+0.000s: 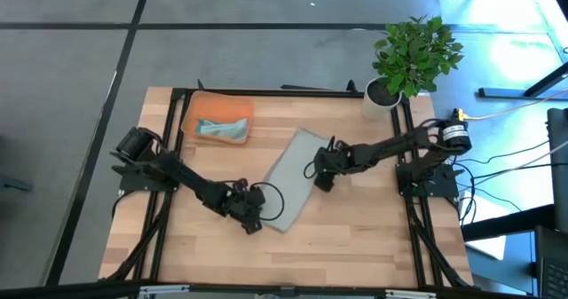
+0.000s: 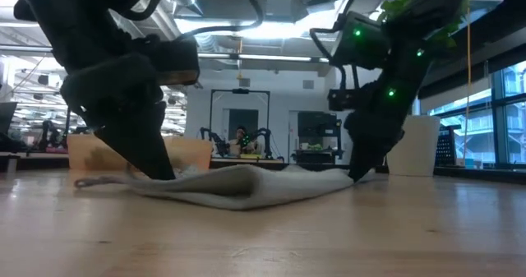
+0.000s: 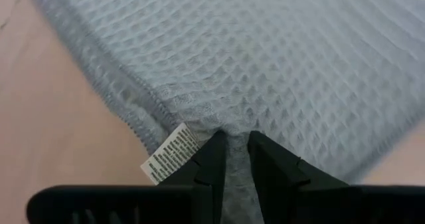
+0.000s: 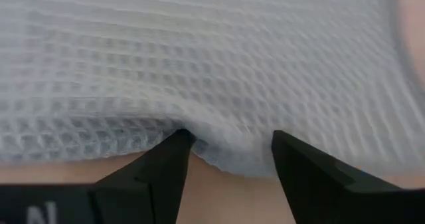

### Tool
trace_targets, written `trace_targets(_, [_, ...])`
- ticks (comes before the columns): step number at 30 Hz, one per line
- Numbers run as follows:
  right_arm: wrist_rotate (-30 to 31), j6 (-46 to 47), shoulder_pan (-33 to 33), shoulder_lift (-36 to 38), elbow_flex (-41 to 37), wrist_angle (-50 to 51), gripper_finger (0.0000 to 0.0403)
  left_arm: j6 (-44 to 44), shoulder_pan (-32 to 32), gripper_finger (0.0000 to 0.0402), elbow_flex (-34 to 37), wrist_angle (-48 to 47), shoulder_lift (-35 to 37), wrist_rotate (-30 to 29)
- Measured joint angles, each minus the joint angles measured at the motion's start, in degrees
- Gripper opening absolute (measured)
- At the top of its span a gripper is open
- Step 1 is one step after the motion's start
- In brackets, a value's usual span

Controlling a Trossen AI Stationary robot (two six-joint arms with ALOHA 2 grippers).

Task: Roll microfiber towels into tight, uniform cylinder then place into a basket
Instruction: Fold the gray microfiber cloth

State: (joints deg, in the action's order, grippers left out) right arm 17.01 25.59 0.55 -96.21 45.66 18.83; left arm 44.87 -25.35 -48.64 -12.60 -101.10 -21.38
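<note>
A pale grey waffle-weave towel (image 1: pixel 293 179) lies slantwise on the wooden table's middle, a low hump in the low view (image 2: pixel 246 186). My left gripper (image 1: pixel 253 217) is at its near end, shut on the cloth beside a white label (image 3: pixel 169 154). My right gripper (image 1: pixel 321 179) stands open at the towel's right edge, pointing steeply down. The orange basket (image 1: pixel 191 113) sits at the far left with a teal towel (image 1: pixel 222 129) lying in it. My left gripper pinches the towel's hem (image 3: pixel 234 132) between its two fingers, right beside the label at the near corner. It comes slanting down from the left. The cloth puckers at the fingertips, and the rest lies on the table. My right gripper stands with its open fingers astride the towel's right edge (image 4: pixel 226 154), slanting down from the right. One fingertip (image 4: pixel 180 139) meets the hem, where the cloth dips. The other fingertip (image 4: pixel 282 141) is at the edge too. The towel lies on the table.
A white pot with a green plant (image 1: pixel 404 64) stands at the table's far right corner. Black frame rails (image 1: pixel 169 157) run along both sides of the table. Bare wood (image 1: pixel 355 237) lies near the front edge.
</note>
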Motion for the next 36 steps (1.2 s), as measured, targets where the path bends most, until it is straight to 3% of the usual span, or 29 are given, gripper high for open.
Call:
trace_targets(9, [14.7, -2.9, -2.4, -0.1, -0.2, -0.8, 0.0218, -4.4, 0.0, 0.0066, 0.1, 3.1, -0.1, -0.3])
trace_targets(14, [16.2, -3.5, -1.3, 2.6, -0.2, -0.6, 0.0218, -4.6, 0.0, 0.0066, 0.0, 2.5, 0.3, -2.5])
trace_targets(19, [11.9, -3.3, 1.2, 8.4, -0.2, 1.6, 0.0218, -6.6, -0.6, 0.0066, -2.2, 2.5, 2.1, -4.6])
trace_targets(25, [1.2, -3.4, 4.9, 13.6, -0.1, -0.6, 0.0218, -11.0, -2.4, 0.0066, -2.8, 0.7, 4.4, -10.9])
trace_targets(30, [-8.0, -3.6, 7.3, 12.8, -0.1, -3.3, 0.0218, -9.5, -2.4, 0.0066, -2.8, -3.6, 4.6, -14.0])
trace_targets(36, [-10.3, -6.8, 9.1, 7.6, -0.1, -10.0, 0.0218, -7.6, -1.9, 0.0066, -2.8, -5.0, 4.6, -13.9])
